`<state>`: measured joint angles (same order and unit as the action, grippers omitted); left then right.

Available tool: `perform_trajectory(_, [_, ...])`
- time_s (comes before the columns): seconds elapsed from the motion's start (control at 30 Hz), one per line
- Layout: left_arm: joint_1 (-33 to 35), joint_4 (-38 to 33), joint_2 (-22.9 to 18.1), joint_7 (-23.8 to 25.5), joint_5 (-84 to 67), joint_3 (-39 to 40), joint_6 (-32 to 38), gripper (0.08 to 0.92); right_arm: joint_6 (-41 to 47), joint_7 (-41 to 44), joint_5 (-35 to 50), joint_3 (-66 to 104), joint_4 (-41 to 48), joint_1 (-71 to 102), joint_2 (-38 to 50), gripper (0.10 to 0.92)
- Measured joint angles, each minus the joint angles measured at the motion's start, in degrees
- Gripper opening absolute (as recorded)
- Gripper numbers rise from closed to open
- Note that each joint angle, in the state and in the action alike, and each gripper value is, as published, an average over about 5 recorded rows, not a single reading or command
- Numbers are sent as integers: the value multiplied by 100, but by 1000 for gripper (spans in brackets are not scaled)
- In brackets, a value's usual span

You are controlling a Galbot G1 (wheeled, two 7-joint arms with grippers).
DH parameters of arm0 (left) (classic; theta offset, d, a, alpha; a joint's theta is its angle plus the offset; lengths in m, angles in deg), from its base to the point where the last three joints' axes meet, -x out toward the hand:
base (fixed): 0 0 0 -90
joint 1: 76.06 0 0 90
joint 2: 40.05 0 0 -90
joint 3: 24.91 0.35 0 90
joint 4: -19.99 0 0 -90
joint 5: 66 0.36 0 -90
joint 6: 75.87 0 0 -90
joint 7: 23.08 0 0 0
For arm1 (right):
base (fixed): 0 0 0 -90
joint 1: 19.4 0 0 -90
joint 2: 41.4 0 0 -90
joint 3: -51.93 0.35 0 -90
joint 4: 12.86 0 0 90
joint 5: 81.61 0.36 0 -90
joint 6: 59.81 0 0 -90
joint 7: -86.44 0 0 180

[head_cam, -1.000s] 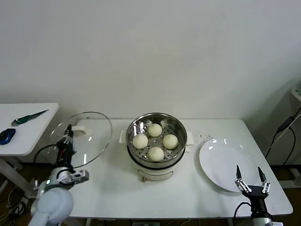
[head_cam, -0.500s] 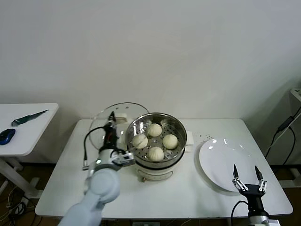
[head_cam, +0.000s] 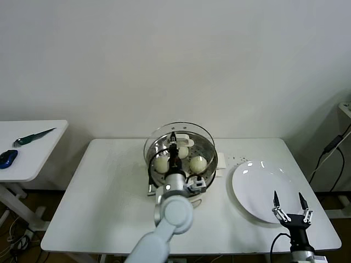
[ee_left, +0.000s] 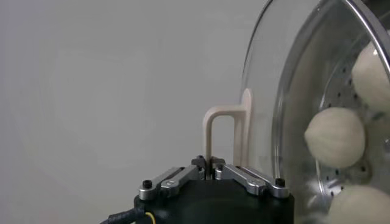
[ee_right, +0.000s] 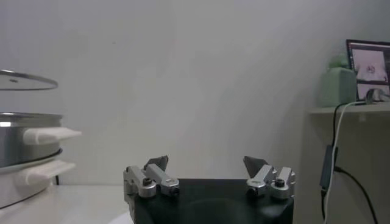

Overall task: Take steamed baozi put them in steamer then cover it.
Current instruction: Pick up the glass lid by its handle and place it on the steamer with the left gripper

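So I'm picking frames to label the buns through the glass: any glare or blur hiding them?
Head view: the left gripper and its arm hide one baozi; the cover barely glares, but the plate carries bright spots. Left wrist view: baozi show clearly through the glass, slightly soft.

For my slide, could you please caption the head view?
Left gripper holds the lid above the steamer of buns.

Left gripper (head_cam: 173,143) clamped at centre; right gripper (head_cam: 289,205) low, fingers apart.
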<state>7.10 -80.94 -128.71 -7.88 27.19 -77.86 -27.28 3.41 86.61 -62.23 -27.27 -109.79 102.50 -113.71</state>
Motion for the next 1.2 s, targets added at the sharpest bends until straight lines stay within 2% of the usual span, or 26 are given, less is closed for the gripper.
perform_trajectory(0.33, [167,409,-344,-33,508,20,-12,141,-115,3,13,-65,119,22,-37,823])
perform_trajectory(1.07, [193,686,-354,-120,540,-13,-80,141,-183,32,28,-25,137,85,-5,823])
perform_trajectory(1.2, [200,655,-354,-102,467,15,-80,185,-175,50,23,-21,124,85,1,823])
